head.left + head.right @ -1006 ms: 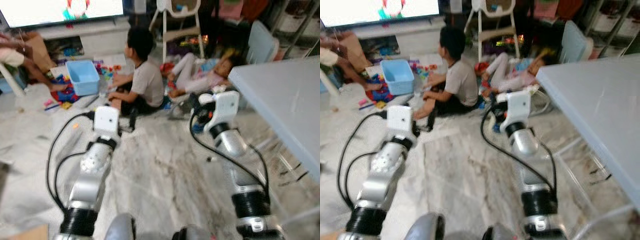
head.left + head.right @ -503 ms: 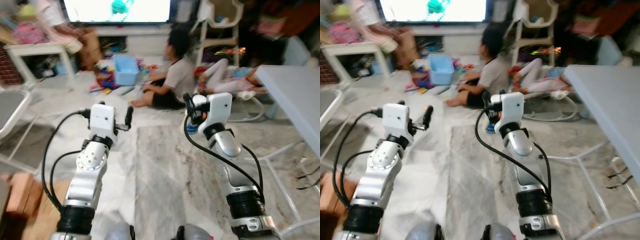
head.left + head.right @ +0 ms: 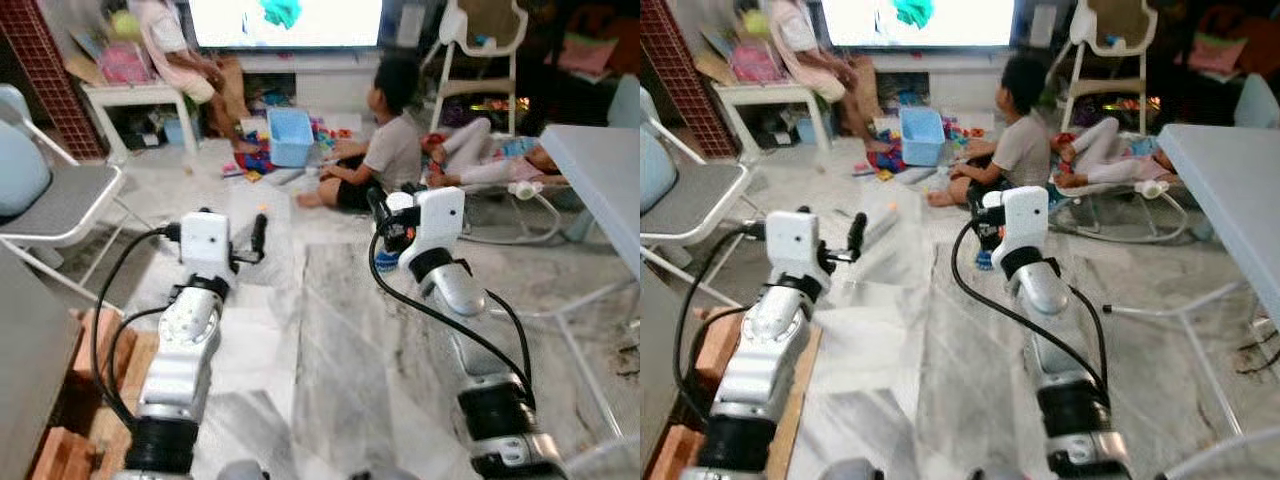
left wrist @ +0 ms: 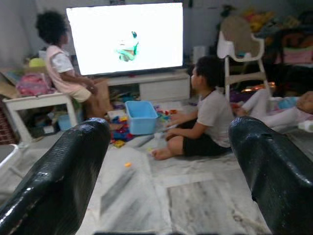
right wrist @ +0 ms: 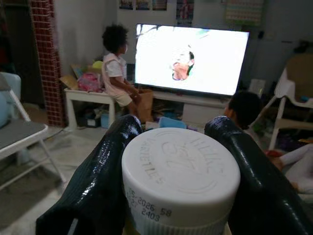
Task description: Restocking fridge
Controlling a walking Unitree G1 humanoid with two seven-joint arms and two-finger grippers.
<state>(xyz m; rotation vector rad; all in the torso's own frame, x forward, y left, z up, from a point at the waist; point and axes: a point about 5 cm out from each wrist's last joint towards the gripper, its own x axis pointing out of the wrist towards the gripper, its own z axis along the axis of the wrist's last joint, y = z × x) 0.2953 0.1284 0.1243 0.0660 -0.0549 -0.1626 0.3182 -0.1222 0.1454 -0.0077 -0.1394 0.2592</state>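
Observation:
My right gripper (image 5: 176,126) is shut on a bottle with a white screw cap (image 5: 181,178) stamped with a date; its black fingers (image 5: 105,181) press on both sides of the cap. In the eye views the right gripper (image 3: 385,222) is held up at about table-top height over the marble floor, with the bottle's body hidden behind it. My left gripper (image 4: 168,132) is open, with nothing between its fingers (image 4: 63,176). It is raised level with the right one (image 3: 256,235).
A folding chair (image 3: 60,200) stands at the left and a grey table (image 3: 600,160) at the right. Ahead, one person sits on the floor (image 3: 385,150), another lies there (image 3: 480,155), and a third sits by the TV (image 3: 170,50). Toys surround a blue bin (image 3: 290,135). Bricks (image 3: 90,350) lie lower left.
The camera has swung left, bringing the folding chair, the bricks and a red lattice wall into view. Both arms keep the same raised pose, and the right grip is unchanged.

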